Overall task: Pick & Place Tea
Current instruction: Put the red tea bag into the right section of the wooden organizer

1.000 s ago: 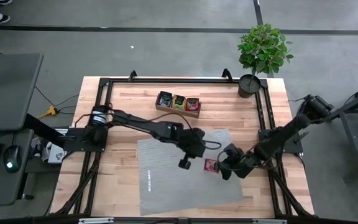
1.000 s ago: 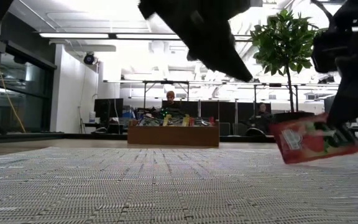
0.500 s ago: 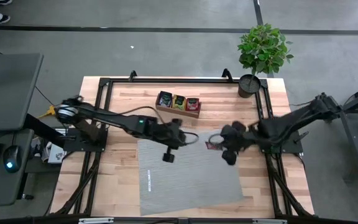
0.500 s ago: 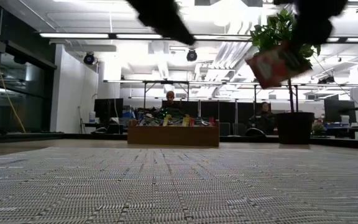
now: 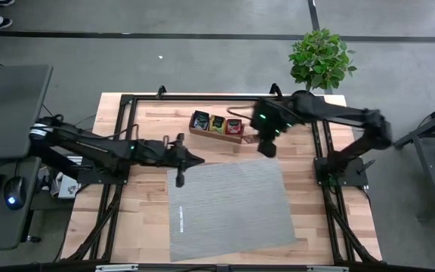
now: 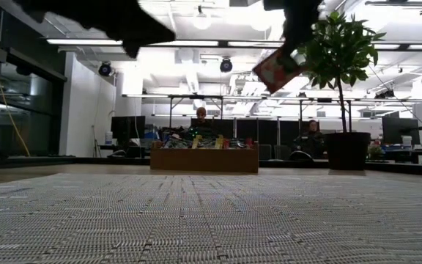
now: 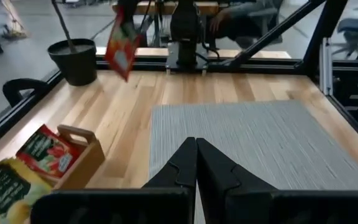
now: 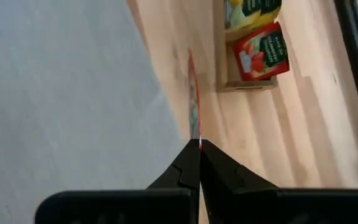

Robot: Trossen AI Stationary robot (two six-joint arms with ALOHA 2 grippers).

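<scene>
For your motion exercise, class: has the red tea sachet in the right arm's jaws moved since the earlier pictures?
Yes. The red sachet, held by the right gripper, has travelled off the grey mat toward the wooden tray and now hangs beside it.

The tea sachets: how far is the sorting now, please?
Done: the brown wooden tray already holds black, yellow-green and red sachets, and no sachets show on the grey mat.

In hand: the right gripper is shut on one red-pink sachet, held in the air close to the tray's red end.

Left: lowering it into the red compartment and releasing. The left gripper waits shut by the mat's far edge.
</scene>
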